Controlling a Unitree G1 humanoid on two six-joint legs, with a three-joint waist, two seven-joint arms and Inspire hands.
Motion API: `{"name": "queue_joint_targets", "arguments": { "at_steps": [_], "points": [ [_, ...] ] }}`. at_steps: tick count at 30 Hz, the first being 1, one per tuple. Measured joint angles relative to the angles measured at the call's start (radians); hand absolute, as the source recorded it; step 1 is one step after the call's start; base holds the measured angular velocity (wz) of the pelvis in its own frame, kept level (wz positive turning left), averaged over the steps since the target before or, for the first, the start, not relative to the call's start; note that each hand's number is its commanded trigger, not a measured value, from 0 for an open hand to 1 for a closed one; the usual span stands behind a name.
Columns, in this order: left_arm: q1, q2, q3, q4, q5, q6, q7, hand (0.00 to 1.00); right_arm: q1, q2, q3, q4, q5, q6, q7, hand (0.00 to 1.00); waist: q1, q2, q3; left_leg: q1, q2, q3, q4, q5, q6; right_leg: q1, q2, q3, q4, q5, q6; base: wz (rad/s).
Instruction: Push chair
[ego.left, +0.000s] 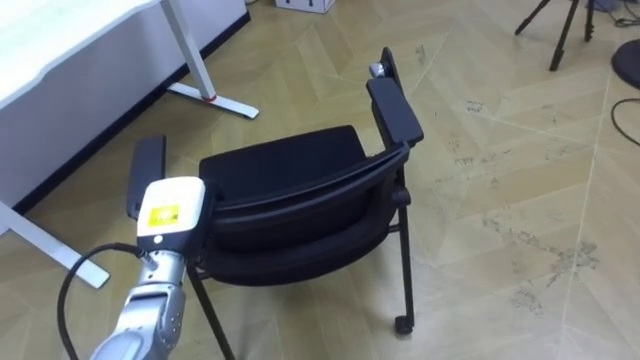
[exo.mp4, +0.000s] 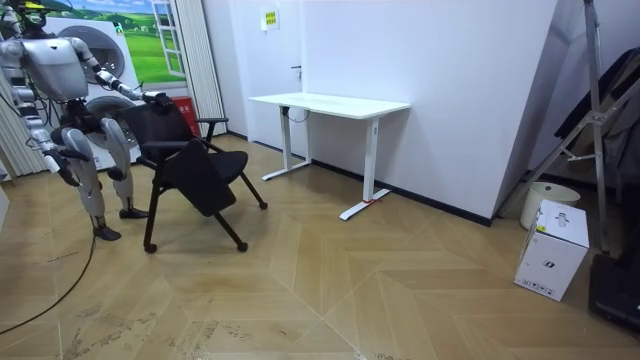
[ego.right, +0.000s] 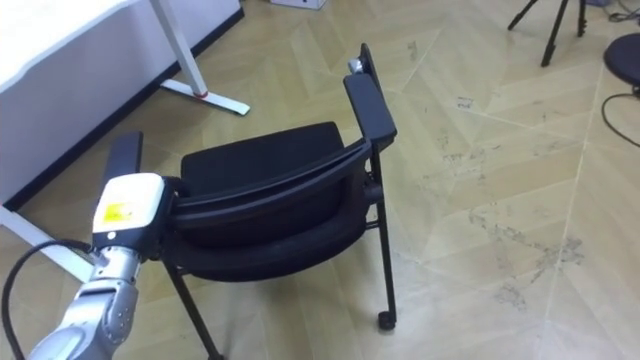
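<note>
At the left of the eye views a white desk (ego.left: 60, 45) is seen, with its flat foot (ego.left: 215, 100) laid on the wood floor (ego.left: 500, 150) just ahead of the black chair (ego.left: 285, 165). The left hand (ego.left: 170, 208) is set against the left end of the chair's backrest (ego.left: 300, 195), beside the left armrest (ego.left: 148, 172). Its fingers are hidden behind the rail, so whether they are apart or clamped on it cannot be told. The contact is judged to be placed high on the backrest so that the chair can be rolled forward on its castors (ego.left: 403, 323) from behind. In the room view the robot is shown standing behind the chair, which stands on the floor between it and the desk. The right hand (exo.mp4: 68, 170) is hung low at the robot's side, too small for its fingers to be read. With 1 hand at 1 corner, a swing of the chair to the right is to be expected. The desk foot is judged the nearest obstacle. Past the right armrest (ego.left: 395, 105) scuffed floor lies open, and tripod legs (ego.left: 555, 35) are seen well apart at the far right.
</note>
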Motion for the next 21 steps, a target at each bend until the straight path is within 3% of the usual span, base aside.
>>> {"name": "queue_joint_targets", "arguments": {
  "at_steps": [9,13,15,21],
  "points": [
    [0.005,0.003,-0.002,-0.01,0.002,-0.001,0.007,1.0,-0.007,-0.002,-0.042,-0.005,-0.05,0.0,-0.079,0.0,-0.001,-0.006,0.0009,0.002,-0.001,-0.001,-0.005,0.0,0.0,0.013,0.0,-0.004,0.001,0.0,0.0,0.0],
    [0.005,0.009,-0.002,-0.021,0.002,-0.001,0.018,1.0,-0.028,-0.029,-0.091,-0.057,-0.191,0.0,-0.168,0.0,0.0,-0.017,0.003,-0.003,-0.001,0.0,-0.004,0.0,0.0,-0.009,-0.002,-0.003,0.008,-0.004,0.003,-0.02],
    [0.005,0.018,-0.007,-0.033,0.0,0.001,0.024,1.0,-0.055,-0.057,-0.099,-0.116,-0.241,0.0,-0.229,0.0,0.001,-0.029,-0.0008,-0.016,-0.005,0.002,-0.004,0.003,0.005,-0.032,-0.009,0.001,0.039,-0.013,0.005,0.0],
    [0.013,0.047,-0.015,-0.076,0.014,0.012,0.012,1.0,-0.092,-0.078,-0.147,-0.289,-0.329,-0.002,-0.346,0.0,0.004,-0.064,-0.0025,-0.021,-0.004,0.002,-0.001,0.004,0.006,-0.038,-0.009,0.001,0.05,-0.013,0.004,-0.01]
  ]
}}
